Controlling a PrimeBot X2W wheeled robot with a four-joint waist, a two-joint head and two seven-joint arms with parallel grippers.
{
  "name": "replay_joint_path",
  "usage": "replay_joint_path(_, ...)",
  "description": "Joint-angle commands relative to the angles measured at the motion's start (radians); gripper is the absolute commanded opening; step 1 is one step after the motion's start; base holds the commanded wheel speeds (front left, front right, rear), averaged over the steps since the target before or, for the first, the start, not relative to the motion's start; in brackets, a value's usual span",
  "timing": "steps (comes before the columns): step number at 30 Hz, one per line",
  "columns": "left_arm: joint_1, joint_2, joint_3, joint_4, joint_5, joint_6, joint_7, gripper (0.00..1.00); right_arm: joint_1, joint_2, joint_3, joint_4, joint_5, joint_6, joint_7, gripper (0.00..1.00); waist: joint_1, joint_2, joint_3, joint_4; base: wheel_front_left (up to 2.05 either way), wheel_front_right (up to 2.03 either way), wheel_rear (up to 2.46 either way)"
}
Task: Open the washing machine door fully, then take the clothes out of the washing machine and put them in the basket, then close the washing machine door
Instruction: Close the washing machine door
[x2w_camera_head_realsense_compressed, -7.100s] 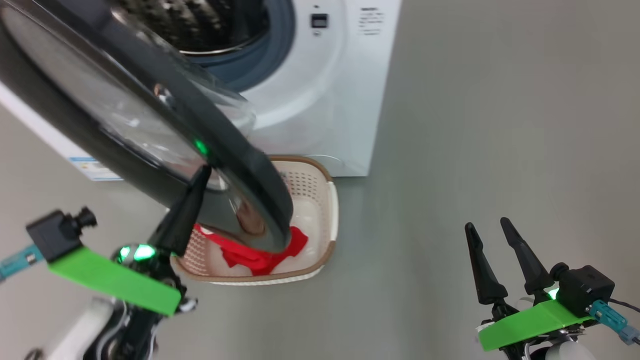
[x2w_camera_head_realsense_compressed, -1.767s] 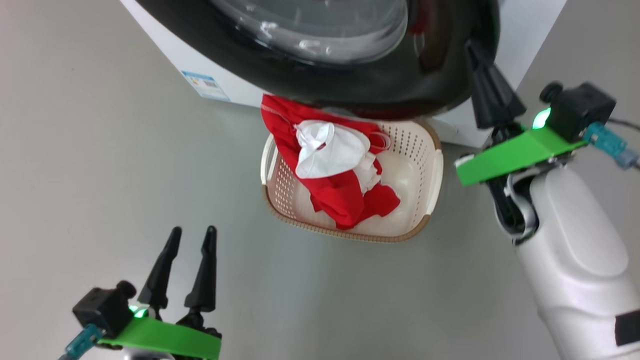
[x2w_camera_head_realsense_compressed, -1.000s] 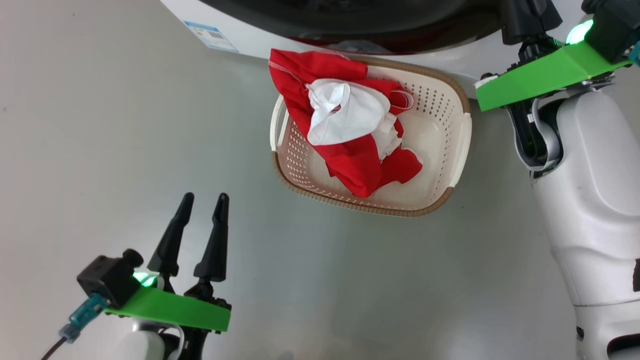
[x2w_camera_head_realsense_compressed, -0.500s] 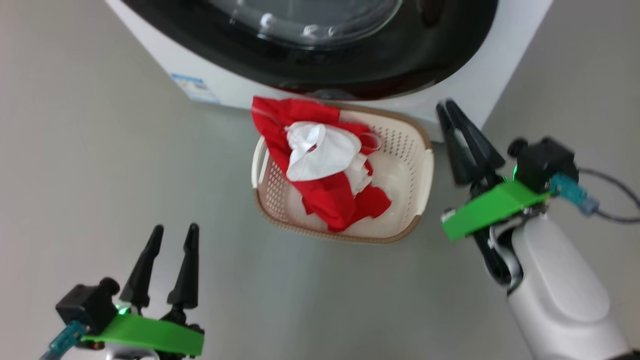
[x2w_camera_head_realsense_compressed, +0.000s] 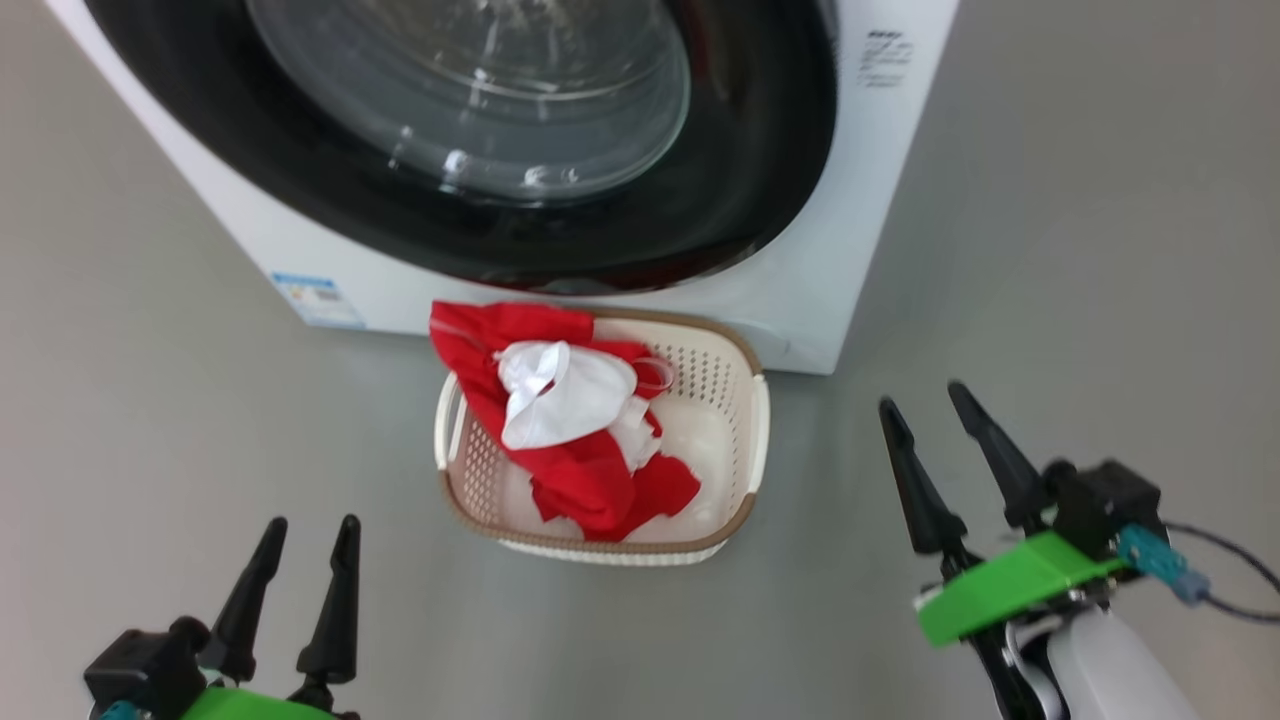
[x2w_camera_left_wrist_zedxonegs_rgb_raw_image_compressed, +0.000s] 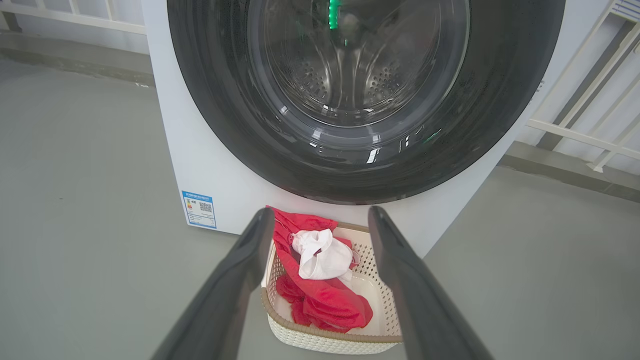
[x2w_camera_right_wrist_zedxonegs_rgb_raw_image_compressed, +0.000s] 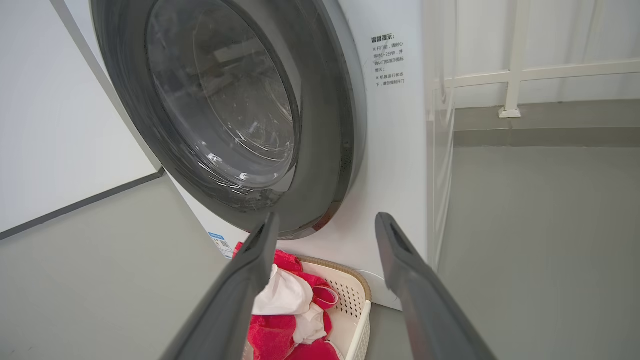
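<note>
Nearest to us, the left end effector (x2w_camera_head_realsense_compressed: 312, 524) hangs low over the grey floor (x2w_camera_head_realsense_compressed: 1050, 250), its two dark fingers spread apart, with nothing between them and nothing touching them. The right end effector (x2w_camera_head_realsense_compressed: 920, 398) sits a little farther out on the other side. Its fingers are likewise parted wide and it is empty, holding and touching nothing. Both are well apart from the basket (x2w_camera_head_realsense_compressed: 762, 430), which stands on the floor between them and farther out. We see the basket's cream perforated walls and brown rim just beside the lower front of the washing machine (x2w_camera_head_realsense_compressed: 800, 310); we cannot tell whether the two touch. The clothes (x2w_camera_head_realsense_compressed: 590, 480) lie inside the basket as a bunched red heap with a crumpled white piece on top. A red fold hangs over the rim at the basket's far left corner, the corner nearest the machine. Beyond the basket rises the white machine front, with a blue label (x2w_camera_head_realsense_compressed: 305, 298) low on its left side and small printed text (x2w_camera_head_realsense_compressed: 880, 60) high on its right. The washing machine door (x2w_camera_head_realsense_compressed: 770, 150) lies against that front, its glossy black rim ringing the bulging glass. In the left wrist view we see the steel drum through the glass.
</note>
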Motion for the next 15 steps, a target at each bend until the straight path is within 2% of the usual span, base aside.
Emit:
replay_joint_path(1,0.008,0.032,0.044,-0.026,0.010,-0.002,-0.005,1.00,0.032,0.009,0.012,-0.035,0.003,-0.001,-0.006,1.00,0.0000,0.0000,-0.060,-0.055,0.00,0.00,0.00)
replay_joint_path(15,0.097,0.045,0.060,-0.093,0.022,-0.002,-0.005,1.00,0.234,0.009,-0.089,-0.106,0.009,-0.001,-0.006,1.00,0.0000,0.0000,-0.133,-0.135,0.00,0.00,0.00)
